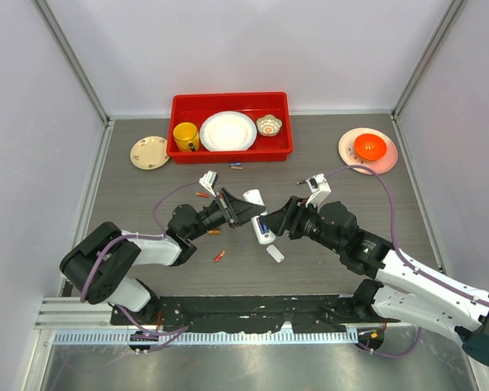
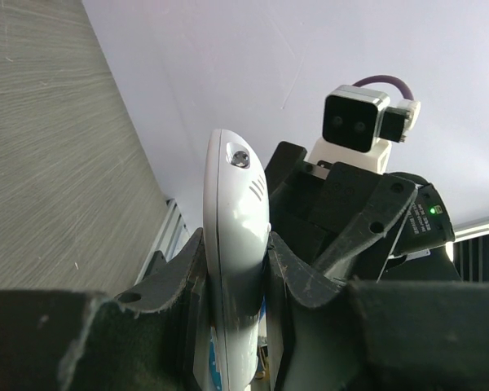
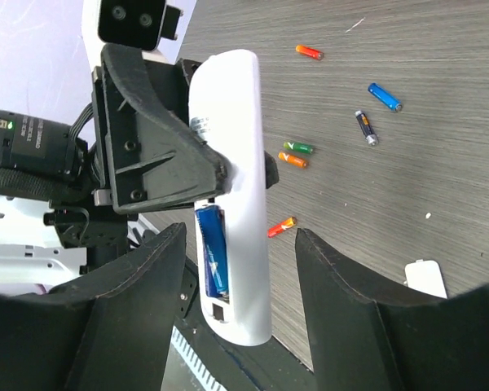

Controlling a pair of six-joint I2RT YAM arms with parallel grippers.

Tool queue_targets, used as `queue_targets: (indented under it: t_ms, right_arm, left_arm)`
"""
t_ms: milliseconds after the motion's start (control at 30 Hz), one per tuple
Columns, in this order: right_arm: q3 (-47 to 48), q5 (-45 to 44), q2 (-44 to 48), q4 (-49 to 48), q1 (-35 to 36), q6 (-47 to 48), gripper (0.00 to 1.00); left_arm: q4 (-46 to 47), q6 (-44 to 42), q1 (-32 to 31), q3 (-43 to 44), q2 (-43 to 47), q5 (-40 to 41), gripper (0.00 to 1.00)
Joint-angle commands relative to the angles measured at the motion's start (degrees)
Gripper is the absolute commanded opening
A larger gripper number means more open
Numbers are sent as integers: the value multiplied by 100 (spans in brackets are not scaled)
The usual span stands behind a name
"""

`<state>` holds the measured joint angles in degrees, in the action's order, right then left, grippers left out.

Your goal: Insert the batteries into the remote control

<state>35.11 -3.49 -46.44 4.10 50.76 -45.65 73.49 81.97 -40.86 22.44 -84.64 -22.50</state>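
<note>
Though one blue battery (image 3: 213,261) is seated in the remote control (image 3: 232,163) gripped by the left end effector (image 2: 236,273), loose batteries (image 3: 297,147) are left unloaded; the right end effector (image 3: 240,252) is spread empty.

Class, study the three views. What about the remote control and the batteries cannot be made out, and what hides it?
1. Right wrist: the remote control shows one blue battery in its recess; the upper part sits behind the left gripper, so a second cannot be told.
2. Left wrist: recess mostly hidden between the fingers.
3. Top external: loose batteries too small for polarity marks.
4. Right wrist: small white piece partly behind the right gripper.
</note>
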Motion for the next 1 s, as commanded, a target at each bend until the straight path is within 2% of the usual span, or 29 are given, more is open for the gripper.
queue_targets:
  t_ms: [0,167,367,967]
  right_arm:
    - [-136,137,47,-690,-207,-479,62]
    - [-277,270,12,-989,-435,-699,61]
    - [-268,551,-120,-1104,-462,-691,61]
    - [-505,639,-94,-1183,-471,-744,57]
  left_arm:
    - [983,-138,-18,85,79,97,0]
    - [1018,-138,-18,50,71,114,1]
    - [1062,-129,-18,59,27,115,1]
    - [1114,-112,-18,94,97,158,0]
